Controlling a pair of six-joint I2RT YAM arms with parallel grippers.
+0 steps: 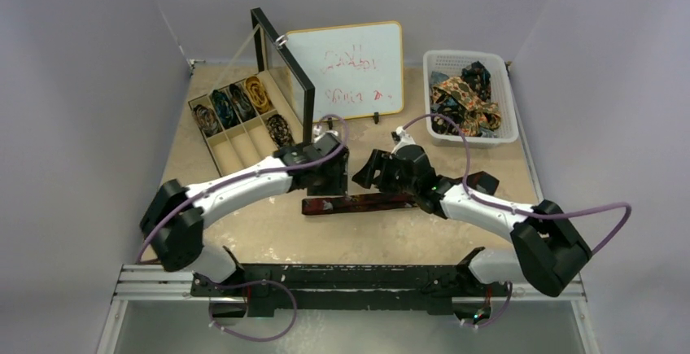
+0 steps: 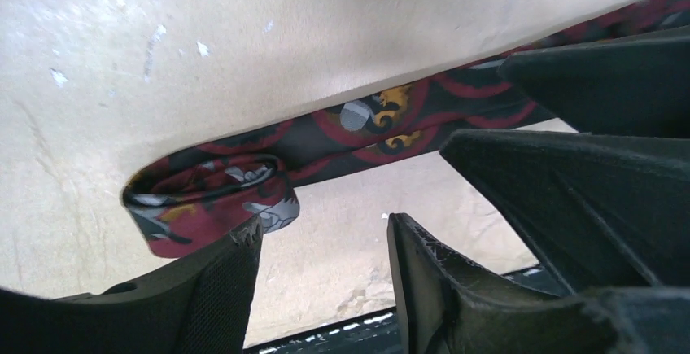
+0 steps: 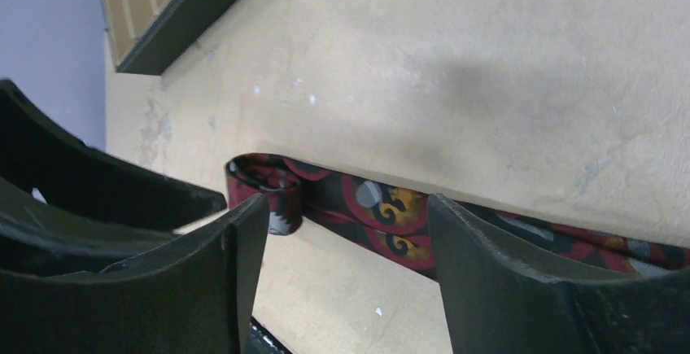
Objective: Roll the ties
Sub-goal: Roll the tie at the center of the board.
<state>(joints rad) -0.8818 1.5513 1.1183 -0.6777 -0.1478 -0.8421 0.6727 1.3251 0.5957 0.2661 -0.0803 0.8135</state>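
Tan table (image 1: 390,236), scuffed. Upper left: 1 wooden divider box (image 1: 244,149), its black-framed lid (image 1: 310,114) standing open along its right side. Top center: 1 whiteboard (image 1: 346,69), propped upright, red scribbles, unreadable. Upper right: 1 white plastic basket (image 1: 509,98). Bottom: 1 black rail (image 1: 350,277) across the near edge.

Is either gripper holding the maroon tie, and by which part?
Nothing is held. The left gripper and right gripper are both open over the maroon tie, which lies on the table, one end rolled.
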